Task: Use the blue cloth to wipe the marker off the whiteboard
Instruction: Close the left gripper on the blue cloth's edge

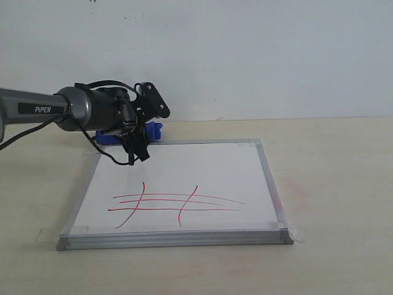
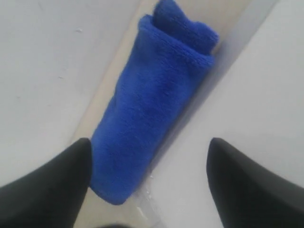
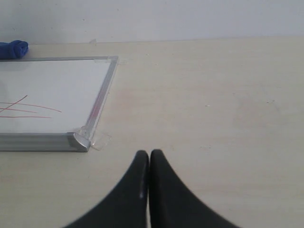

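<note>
The whiteboard [image 1: 202,172] lies flat on the table, with the marker [image 1: 175,206] drawn as red crossing lines on its near half. Just past its far-left edge the blue cloth [image 1: 123,136] rests on the table, partly hidden by my left gripper [image 1: 149,126]. In the left wrist view the left gripper [image 2: 148,145] is open above the rolled blue cloth [image 2: 152,104], whose end lies between the fingers, close to one of them and not pinched. My right gripper [image 3: 149,154] is shut and empty over bare table, off the whiteboard's [image 3: 52,85] corner.
A white wall rises close behind the cloth and the board's far edge. Clear tape tabs [image 3: 100,140] stick out at the board's corners. Tan tabletop [image 1: 331,184] stretches to the right of the board and in front of it.
</note>
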Tool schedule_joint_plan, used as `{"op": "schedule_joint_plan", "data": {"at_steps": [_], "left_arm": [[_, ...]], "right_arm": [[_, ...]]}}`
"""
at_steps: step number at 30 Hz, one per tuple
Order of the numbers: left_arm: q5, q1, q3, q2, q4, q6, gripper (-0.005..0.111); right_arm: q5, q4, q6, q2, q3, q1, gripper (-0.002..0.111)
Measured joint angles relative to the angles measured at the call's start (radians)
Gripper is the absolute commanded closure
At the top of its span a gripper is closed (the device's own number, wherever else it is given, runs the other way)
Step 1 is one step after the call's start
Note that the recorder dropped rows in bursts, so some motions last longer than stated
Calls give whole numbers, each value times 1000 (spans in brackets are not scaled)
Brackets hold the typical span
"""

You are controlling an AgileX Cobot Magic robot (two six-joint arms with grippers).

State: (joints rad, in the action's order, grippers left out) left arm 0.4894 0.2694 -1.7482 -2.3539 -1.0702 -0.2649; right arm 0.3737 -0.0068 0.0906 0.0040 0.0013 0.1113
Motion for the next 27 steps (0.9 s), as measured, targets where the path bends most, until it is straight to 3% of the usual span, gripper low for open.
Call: {"op": "schedule_joint_plan", "data": {"at_steps": [9, 22, 27], "left_arm": [[0, -4, -35, -4, 4, -2, 41], [-32, -77, -44, -50, 29, -2, 41], [-36, -82, -86, -76, 34, -17, 50]], "right_arm": [[0, 0, 0, 0, 0, 0, 108], [2, 0, 0, 0, 0, 0, 108], [2, 0, 0, 0, 0, 0, 108]]}}
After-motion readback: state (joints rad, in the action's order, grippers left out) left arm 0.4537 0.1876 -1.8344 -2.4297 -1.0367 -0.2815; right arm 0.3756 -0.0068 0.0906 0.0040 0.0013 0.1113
